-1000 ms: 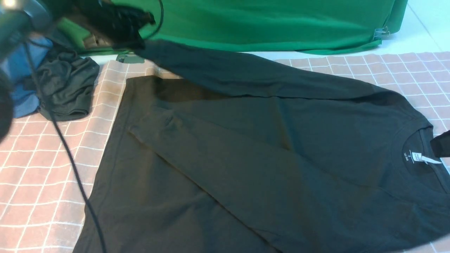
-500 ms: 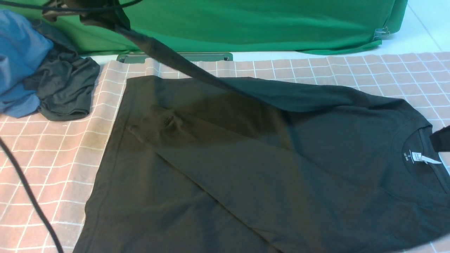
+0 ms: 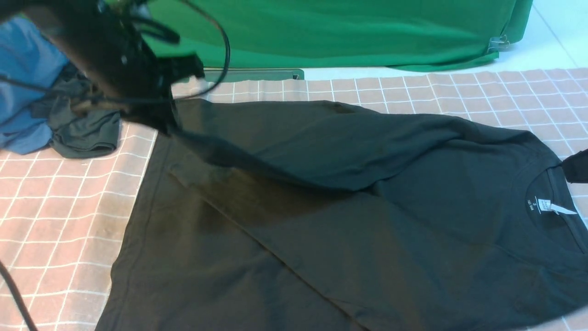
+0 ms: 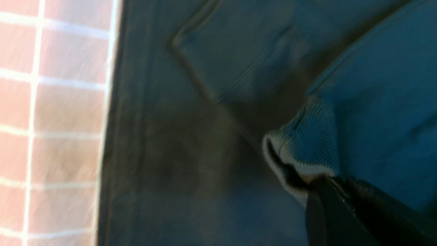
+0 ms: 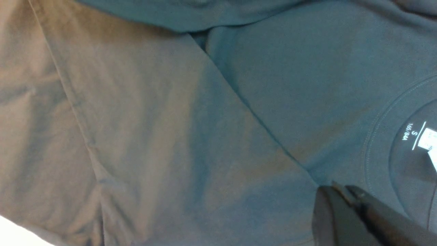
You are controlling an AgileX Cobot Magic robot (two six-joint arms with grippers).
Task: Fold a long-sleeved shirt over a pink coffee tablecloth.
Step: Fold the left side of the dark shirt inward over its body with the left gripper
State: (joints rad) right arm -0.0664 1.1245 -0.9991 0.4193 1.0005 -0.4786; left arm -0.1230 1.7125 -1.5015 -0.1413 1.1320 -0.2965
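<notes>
Left gripper [image 4: 324, 182] is clamped tight on the ribbed cuff [image 4: 302, 153] of the long-sleeved shirt [image 3: 321, 239], with the cuff's edge pinched between its jaws. From the front, the left arm [image 3: 115, 59] hangs over the shirt's far left corner. The held sleeve [image 3: 321, 142] runs from there, raised off the body, to the shoulder on the right. Right gripper [image 5: 336, 191] has its jaws together just beside the round neckline, near the white neck label [image 3: 549, 207]; whether it pinches any fabric cannot be told. The shirt lies flat on the pink coffee tablecloth [image 3: 59, 207], neck to the right, its other sleeve [image 3: 285, 248] folded diagonally across the body. At the cloth's far left corner a blue garment [image 3: 27, 50] and a dark grey-green garment [image 3: 87, 133] lie touching, with a green cloth [image 3: 344, 32] behind.
</notes>
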